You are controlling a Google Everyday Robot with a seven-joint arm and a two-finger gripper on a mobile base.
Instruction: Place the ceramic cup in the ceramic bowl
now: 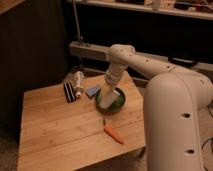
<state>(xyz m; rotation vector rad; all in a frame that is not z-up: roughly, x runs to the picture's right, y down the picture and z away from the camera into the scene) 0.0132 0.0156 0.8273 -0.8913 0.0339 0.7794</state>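
Observation:
The green ceramic bowl [118, 103] sits on the wooden table [55, 130] near its back right. The white ceramic cup [107, 97] stands tilted inside the bowl at its left side. My gripper [109, 86] comes down from the white arm and sits right at the top of the cup, over the bowl.
An orange carrot [113, 133] lies in front of the bowl. A blue sponge-like block [93, 91] lies left of the bowl. A white labelled tube [79, 81] and a dark flat object [69, 92] lie at the back left. The robot's white body [175, 125] stands at the right.

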